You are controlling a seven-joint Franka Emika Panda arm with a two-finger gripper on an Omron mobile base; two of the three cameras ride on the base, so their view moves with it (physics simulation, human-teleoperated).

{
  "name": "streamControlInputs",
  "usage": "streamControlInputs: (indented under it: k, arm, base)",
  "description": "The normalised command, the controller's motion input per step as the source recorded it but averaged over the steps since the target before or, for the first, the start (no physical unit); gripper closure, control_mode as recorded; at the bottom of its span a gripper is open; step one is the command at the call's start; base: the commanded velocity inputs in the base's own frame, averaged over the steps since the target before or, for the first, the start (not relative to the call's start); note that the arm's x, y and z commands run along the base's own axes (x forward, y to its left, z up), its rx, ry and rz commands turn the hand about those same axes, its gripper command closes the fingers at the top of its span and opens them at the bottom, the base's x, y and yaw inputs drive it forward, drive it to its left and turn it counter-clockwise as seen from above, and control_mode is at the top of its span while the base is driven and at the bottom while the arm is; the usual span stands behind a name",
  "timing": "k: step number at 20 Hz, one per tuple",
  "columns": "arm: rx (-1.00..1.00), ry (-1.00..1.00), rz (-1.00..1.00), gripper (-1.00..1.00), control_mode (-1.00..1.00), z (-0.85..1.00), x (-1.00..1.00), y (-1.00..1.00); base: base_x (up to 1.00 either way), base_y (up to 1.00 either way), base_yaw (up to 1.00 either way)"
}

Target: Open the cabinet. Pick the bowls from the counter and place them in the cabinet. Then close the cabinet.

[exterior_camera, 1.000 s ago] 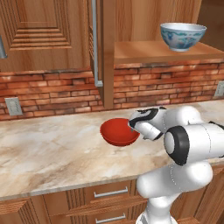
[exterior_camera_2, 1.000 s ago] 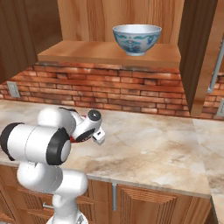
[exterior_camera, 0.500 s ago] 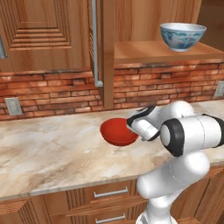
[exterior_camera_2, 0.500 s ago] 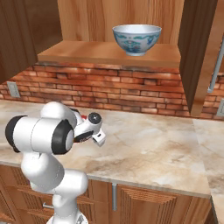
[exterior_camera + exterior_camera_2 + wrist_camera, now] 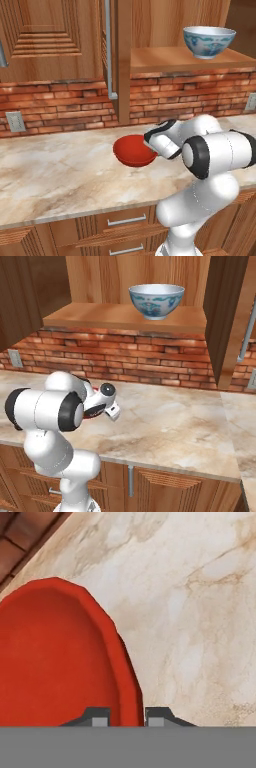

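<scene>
Gripper [image 5: 127, 716] pinched on the rim of the red bowl [image 5: 134, 150], bowl on the counter [image 5: 60, 170], blue-patterned bowl [image 5: 209, 41] in the open cabinet [image 5: 175, 60]

Glossy red bowl [image 5: 134, 150] on beige-and-tan marbled counter [image 5: 60, 175].

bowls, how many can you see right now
2. The red bowl sits on the counter, its rim between the fingertips of the gripper. The white-blue bowl stands on the open cabinet shelf. Others may be hidden.
</scene>
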Motion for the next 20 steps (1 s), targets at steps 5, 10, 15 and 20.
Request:
streamControlInputs:
  k: [5, 10, 15, 20]
  arm:
    - [-0.01, -0.40, 0.00, 1.00, -1.00, 0.43, -0.87, -0.01]
    - [0.00, -0.37, 0.00, 1.00, -1.00, 0.60, -0.73, -0.15]
    - [0.03, -0.12, 0.00, 1.00, -1.00, 0.59, -0.30, -0.04]
    - [0.05, -0.01, 0.00, 1.00, -1.00, 0.41, -0.29, -0.10]
  base:
    - [0.00, 0.00, 0.00]
    - [0.00, 0.00, 0.00]
    - [0.00, 0.00, 0.00]
    - [0.00, 0.00, 0.00]
